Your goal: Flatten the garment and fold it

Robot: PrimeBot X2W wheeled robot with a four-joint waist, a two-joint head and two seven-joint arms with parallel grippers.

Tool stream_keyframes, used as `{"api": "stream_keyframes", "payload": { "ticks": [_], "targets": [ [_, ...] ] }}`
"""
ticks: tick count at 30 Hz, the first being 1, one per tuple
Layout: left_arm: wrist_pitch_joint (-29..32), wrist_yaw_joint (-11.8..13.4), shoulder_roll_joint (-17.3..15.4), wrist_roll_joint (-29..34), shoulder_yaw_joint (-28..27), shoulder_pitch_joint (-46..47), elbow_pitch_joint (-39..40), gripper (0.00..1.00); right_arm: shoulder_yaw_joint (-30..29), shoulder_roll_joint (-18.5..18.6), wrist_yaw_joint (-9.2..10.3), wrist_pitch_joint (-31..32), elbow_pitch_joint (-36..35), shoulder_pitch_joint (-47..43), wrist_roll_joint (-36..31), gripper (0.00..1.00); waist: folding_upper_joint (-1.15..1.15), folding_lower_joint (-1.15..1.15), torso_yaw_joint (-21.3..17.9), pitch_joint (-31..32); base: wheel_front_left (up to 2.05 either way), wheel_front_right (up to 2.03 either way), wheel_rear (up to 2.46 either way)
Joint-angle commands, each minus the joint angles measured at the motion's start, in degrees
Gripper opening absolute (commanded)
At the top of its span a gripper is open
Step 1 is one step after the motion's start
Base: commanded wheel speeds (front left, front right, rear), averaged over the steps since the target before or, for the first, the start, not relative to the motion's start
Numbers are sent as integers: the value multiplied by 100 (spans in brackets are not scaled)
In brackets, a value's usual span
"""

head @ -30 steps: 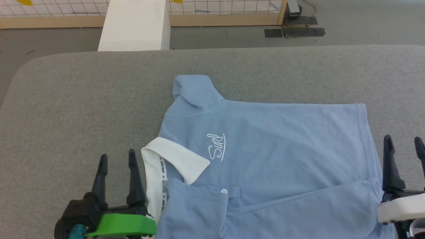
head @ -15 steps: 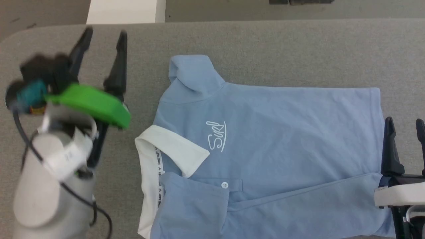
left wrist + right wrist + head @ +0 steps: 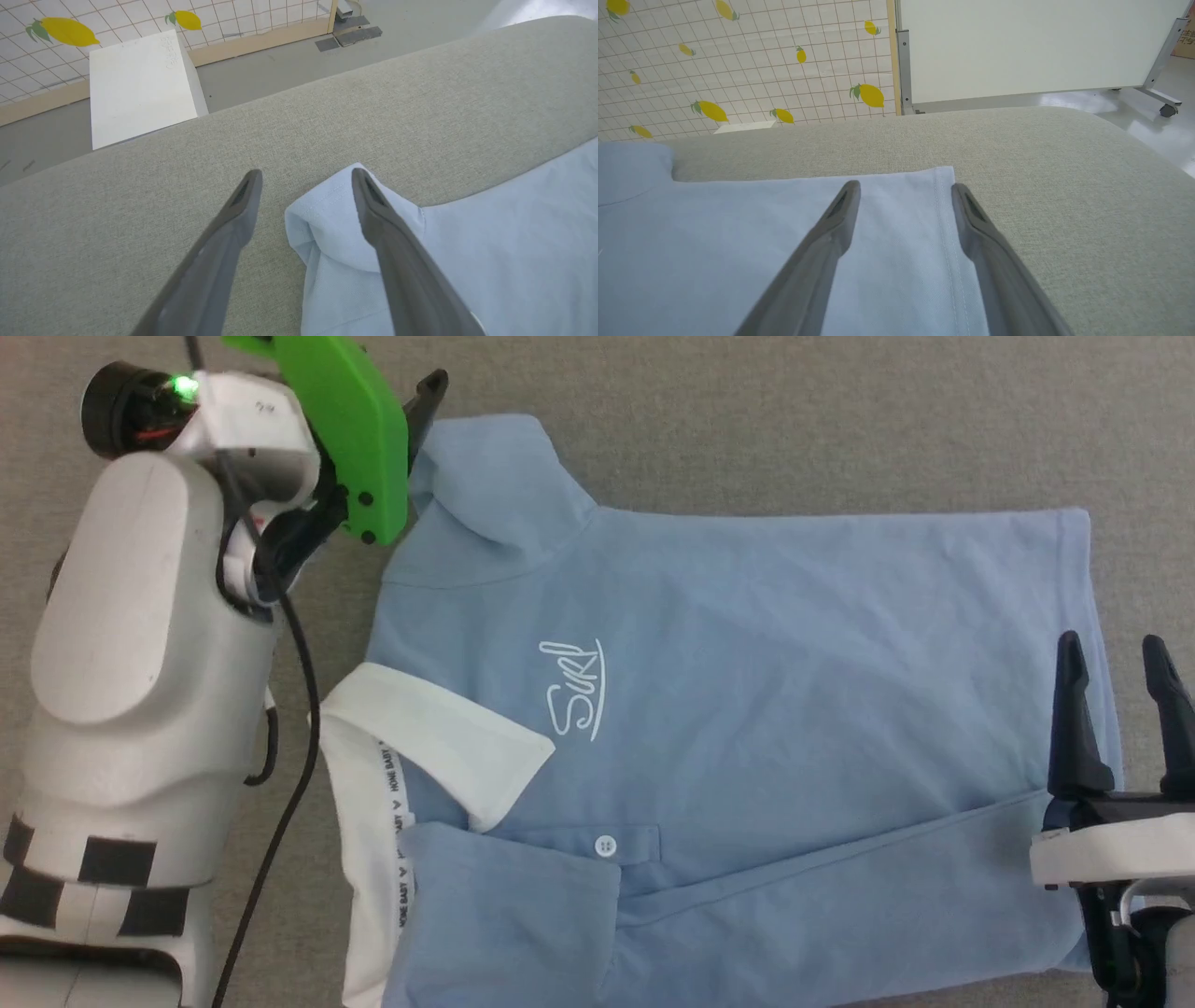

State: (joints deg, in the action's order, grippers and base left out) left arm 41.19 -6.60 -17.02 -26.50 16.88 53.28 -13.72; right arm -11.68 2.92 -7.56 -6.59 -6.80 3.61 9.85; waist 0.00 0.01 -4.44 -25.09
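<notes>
**Polo flat on counter, both grippers open at its ends**

Surroundings. Grey fabric-covered counter, rounded at its far edge. Beyond it, on the floor: a white box, two dark mats, and a tiled wall with lemon prints. A white panel on casters stands to the right of that wall.

The garment lies front-up across the counter, its length running side to side. The white collar is toward my left and the hem toward my right. Cursive logo and placket button both face up. The far sleeve sticks out toward the counter's far edge, its end curled under. The near sleeve is folded in over the front. A diagonal crease runs from it across the lower body toward the hem.

In the way: my own left forearm and its black cable cover the counter just beside the collar. The green plate on my wrist overlaps the far sleeve's edge in the head view.

Left gripper: jaws spread wide, nothing between them. It straddles the far sleeve's outer edge, with one finger over the blue fabric and the other over bare counter. I cannot tell whether it touches.

Right gripper: jaws equally wide, holding nothing. It sits at the hem, with one finger over the shirt and the other along the stitched edge where cloth meets counter.
</notes>
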Motion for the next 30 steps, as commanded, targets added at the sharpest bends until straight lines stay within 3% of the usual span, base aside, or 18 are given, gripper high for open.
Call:
{"api": "stream_keyframes", "payload": {
  "ticks": [1, 5, 15, 16, 18, 25, 30],
  "targets": [
    [130, -34, -18, -19, 63, 134, -141, 100, 15, -4, 8, -54, 28, 123, 28, 100, 0, -1, -233, -292, 0, 0, 0],
    [601, -25, -122, 43, 239, 258, -467, 100, 30, -4, 8, -76, 100, 206, 34, 100, 0, -1, -361, -451, 0, 0, 0],
    [1160, 344, -484, 330, 336, 152, -874, 100, 70, -4, 8, -142, 216, 354, 127, 100, 0, -1, -589, -766, 0, 0, 0],
    [1240, 345, -500, 302, 344, 103, -896, 72, 64, -4, 8, -146, 221, 371, 134, 100, 0, -1, -594, -799, 0, 0, 0],
    [1285, 312, -512, 218, 336, 32, -867, 0, 48, -4, 8, -145, 223, 401, 135, 100, 0, -1, -589, -853, 0, 0, 0],
    [1053, 273, -329, -173, 159, -142, -706, 0, 9, -2, 8, -36, 54, 568, -52, 100, 0, -1, -441, -832, 0, 0, 0],
    [626, 200, -256, -310, 87, -261, -576, 0, 30, 319, 8, 277, -257, 939, -126, 100, 0, -1, -317, -647, 0, 0, 0]
  ]
}}
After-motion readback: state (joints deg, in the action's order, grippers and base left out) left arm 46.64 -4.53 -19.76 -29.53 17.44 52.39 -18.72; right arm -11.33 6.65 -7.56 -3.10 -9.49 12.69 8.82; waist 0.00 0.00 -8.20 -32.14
